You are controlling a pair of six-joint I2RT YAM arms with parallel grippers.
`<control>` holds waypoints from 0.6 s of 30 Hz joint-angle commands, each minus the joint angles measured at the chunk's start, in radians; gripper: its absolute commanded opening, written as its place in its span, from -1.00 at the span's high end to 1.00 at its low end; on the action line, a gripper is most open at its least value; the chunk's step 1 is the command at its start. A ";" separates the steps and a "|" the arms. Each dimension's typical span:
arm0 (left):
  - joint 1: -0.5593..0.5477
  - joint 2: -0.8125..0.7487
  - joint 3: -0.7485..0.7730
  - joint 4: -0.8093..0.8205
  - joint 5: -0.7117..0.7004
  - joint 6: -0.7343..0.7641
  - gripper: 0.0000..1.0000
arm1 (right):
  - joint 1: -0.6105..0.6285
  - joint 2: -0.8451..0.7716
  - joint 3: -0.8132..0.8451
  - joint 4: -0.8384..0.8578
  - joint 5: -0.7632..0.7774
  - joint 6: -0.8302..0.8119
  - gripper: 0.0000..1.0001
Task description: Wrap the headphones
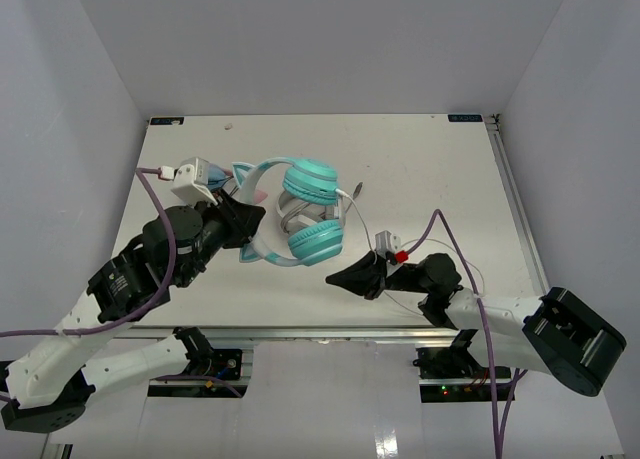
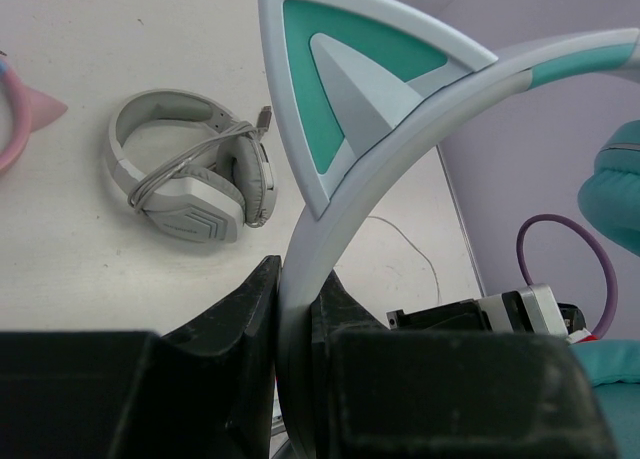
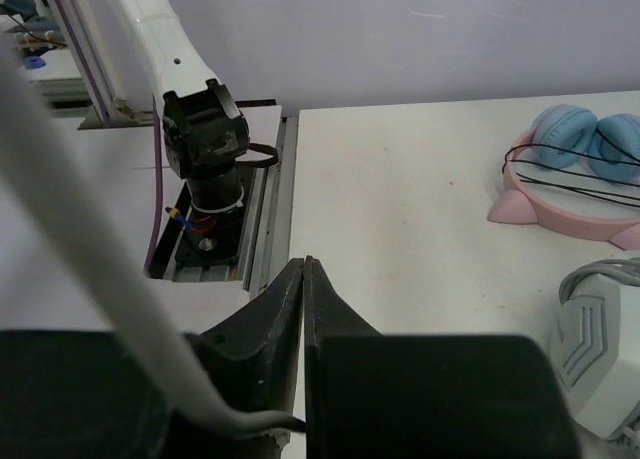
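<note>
The teal headphones [image 1: 310, 184] with round turquoise ear cups are held up over the table's middle. My left gripper [image 1: 252, 222] is shut on their pale blue headband [image 2: 350, 194], just below a cat-ear point [image 2: 330, 89]. Their thin whitish cable [image 1: 362, 219] runs from the upper cup down to my right gripper [image 1: 333, 279]. In the right wrist view the cable [image 3: 110, 289] ends pinched low between the shut fingers of the right gripper [image 3: 304, 264]. The left gripper [image 2: 297, 274] clamps the band from both sides.
Larger grey-white headphones [image 2: 190, 184] lie on the table under the teal ones and also show in the right wrist view [image 3: 600, 349]. Light-blue-and-pink headphones [image 3: 570, 169] with a dark cable lie beside them. A thin cable loop [image 2: 410, 244] trails on the table. The table's near edge rail [image 3: 265, 229] is close to the right gripper.
</note>
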 commanded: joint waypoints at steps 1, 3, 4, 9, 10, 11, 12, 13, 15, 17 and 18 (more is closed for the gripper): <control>0.000 -0.052 0.044 0.069 0.004 0.005 1.00 | 0.005 -0.002 -0.012 0.067 0.048 -0.038 0.84; 0.001 -0.063 0.048 0.061 -0.003 0.008 1.00 | 0.005 -0.006 -0.024 0.063 0.059 -0.043 0.82; 0.001 -0.068 0.049 0.055 -0.010 0.008 1.00 | 0.005 -0.013 -0.031 0.053 0.064 -0.046 0.78; 0.001 -0.090 0.039 0.045 -0.018 0.005 1.00 | 0.006 -0.038 -0.037 0.023 0.070 -0.058 0.52; 0.001 -0.090 0.039 0.043 -0.018 0.005 1.00 | 0.006 -0.039 -0.037 0.019 0.071 -0.060 0.56; 0.001 -0.091 0.039 0.043 -0.017 0.004 1.00 | 0.005 -0.042 -0.037 0.017 0.070 -0.062 0.72; 0.001 -0.091 0.038 0.043 -0.016 0.003 1.00 | 0.005 -0.044 -0.037 0.015 0.070 -0.064 0.84; 0.001 -0.092 0.036 0.043 -0.015 0.003 1.00 | 0.006 -0.046 -0.037 0.013 0.071 -0.065 0.84; 0.001 -0.092 0.034 0.044 -0.016 0.001 1.00 | 0.005 -0.049 -0.041 0.010 0.076 -0.068 0.85; 0.001 -0.093 0.031 0.045 -0.016 0.000 1.00 | 0.006 -0.054 -0.043 0.000 0.091 -0.075 0.85; 0.001 -0.094 0.032 0.050 -0.009 0.004 1.00 | 0.005 -0.053 -0.040 -0.014 0.098 -0.083 0.85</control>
